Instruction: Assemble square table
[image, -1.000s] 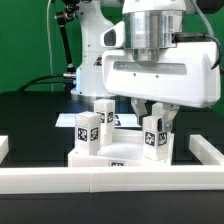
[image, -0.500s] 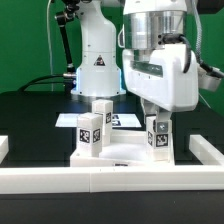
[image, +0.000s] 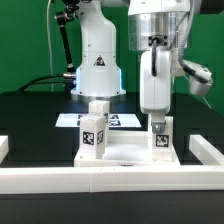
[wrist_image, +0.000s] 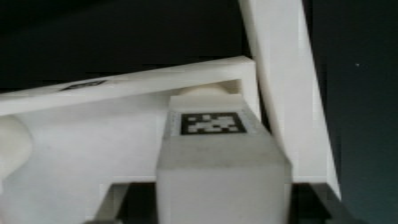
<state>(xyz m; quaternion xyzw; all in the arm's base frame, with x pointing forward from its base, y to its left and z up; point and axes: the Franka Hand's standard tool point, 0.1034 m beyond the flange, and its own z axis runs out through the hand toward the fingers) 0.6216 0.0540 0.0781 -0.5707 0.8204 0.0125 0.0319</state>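
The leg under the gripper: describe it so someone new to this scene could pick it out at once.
Start at the white square tabletop lying near the front rail. Several tagged white block legs stand on it; go to the leg at the exterior view's right. Unlike the legs at the left, which stand free, this one has the gripper directly over it, fingers flanking its top.

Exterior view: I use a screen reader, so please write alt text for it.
The gripper is closed on a white tagged leg standing upright on the white tabletop. Two more legs stand toward the exterior view's left.
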